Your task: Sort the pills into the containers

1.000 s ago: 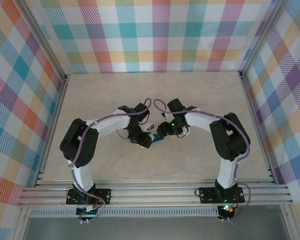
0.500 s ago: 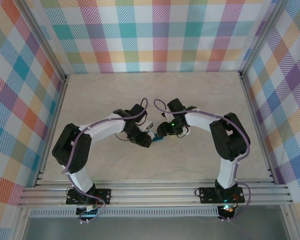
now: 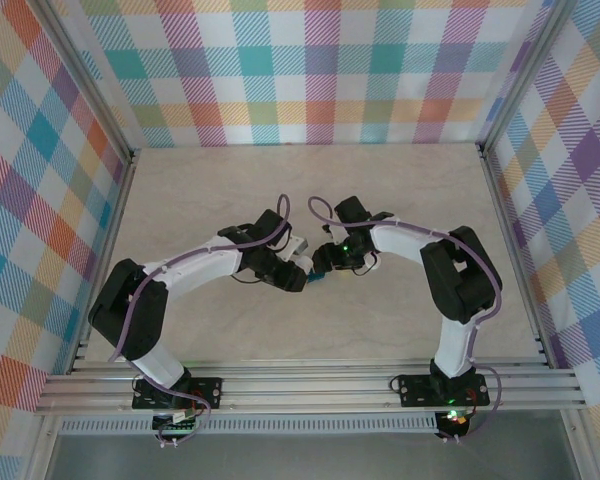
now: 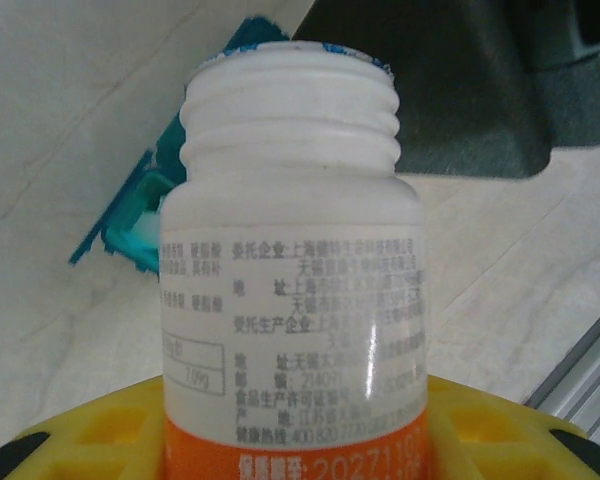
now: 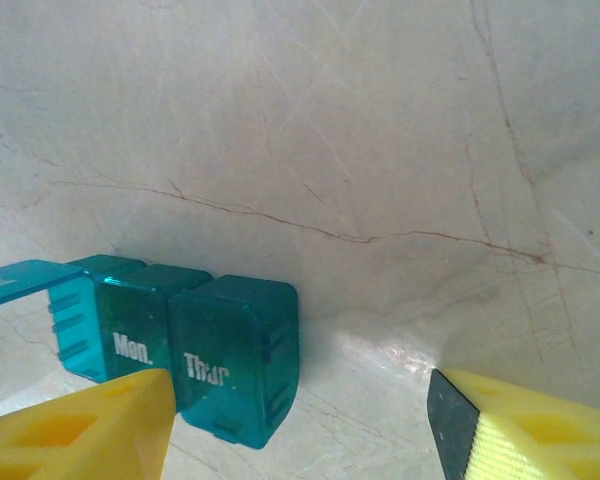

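A white pill bottle [image 4: 295, 230] with an orange band and no cap stands in my left gripper [image 4: 295, 430], whose yellow fingers [image 4: 90, 440] are shut on its lower body. Its open mouth points toward the teal containers [image 4: 140, 215], which lie just behind it. The containers [image 5: 210, 350] rest on the table, marked "Mon." and "Thur", with one lid [image 5: 20, 280] flipped open at the left end. My right gripper [image 5: 300, 430] is open: its left finger [image 5: 90, 425] is against the strip, its right finger [image 5: 540, 430] well apart. The pills are hidden.
Both grippers meet at mid-table around the containers [image 3: 315, 275]. The marble tabletop [image 3: 310, 190] stretches bare behind them. Plaid walls close in three sides, and an aluminium rail [image 3: 310, 385] runs along the near edge.
The left arm has stretched out higher and carried the bottle slightly right, closer to the containers. The right gripper's jaws have widened a little; that arm has stayed put.
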